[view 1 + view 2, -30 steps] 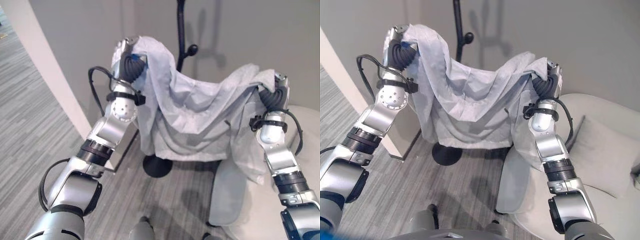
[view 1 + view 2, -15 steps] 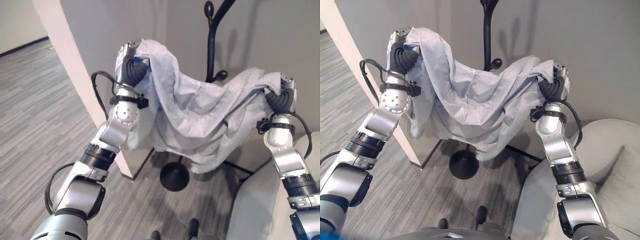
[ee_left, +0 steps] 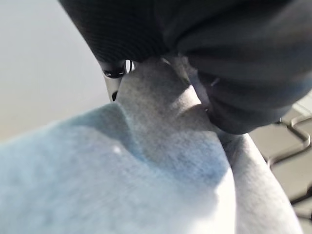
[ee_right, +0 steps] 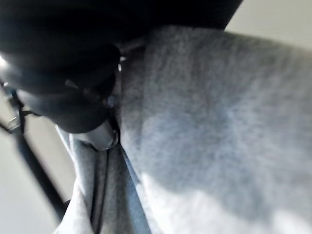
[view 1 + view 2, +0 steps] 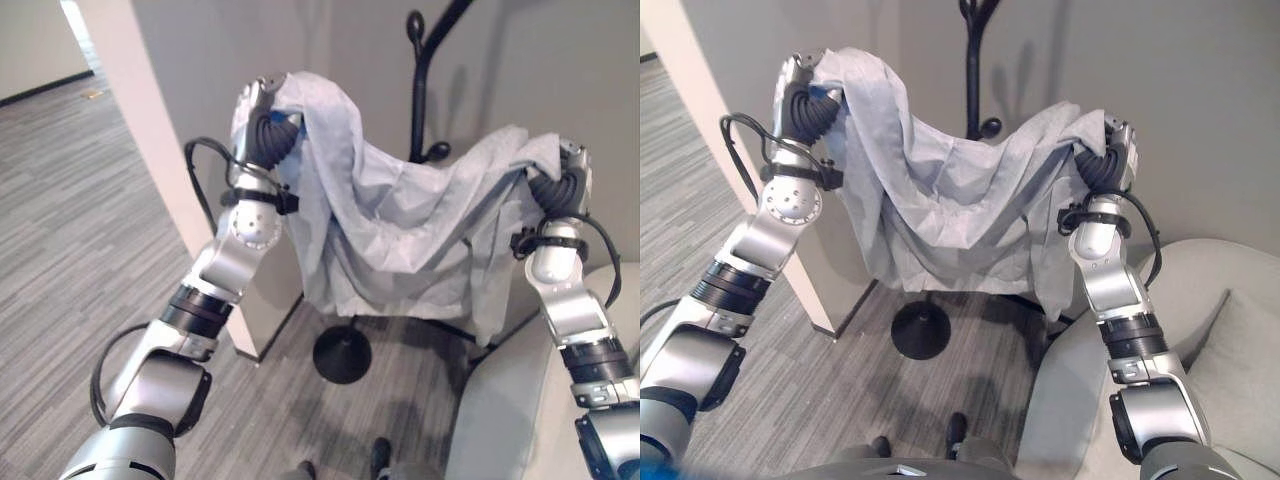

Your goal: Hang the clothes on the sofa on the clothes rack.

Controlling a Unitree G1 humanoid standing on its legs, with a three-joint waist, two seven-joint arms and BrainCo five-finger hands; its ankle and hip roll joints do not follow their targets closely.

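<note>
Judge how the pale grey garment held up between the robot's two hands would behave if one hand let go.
The garment sags deeply between the left hand and right hand, so it is probably floppy. Freed on one side, that end would likely drop and swing under the other hand. Its thin folds suggest it is light, so it might snag on the clothes rack.

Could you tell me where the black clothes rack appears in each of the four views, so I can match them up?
Left eye view: clothes rack rises behind the grey garment, right of centre, its round base on the floor below.
Right eye view: pole top centre, base below the garment.
Left wrist view: I cannot pick it out with certainty.
Right wrist view: dark pole beside the cloth.
Shared landmark: the grey garment.
</note>
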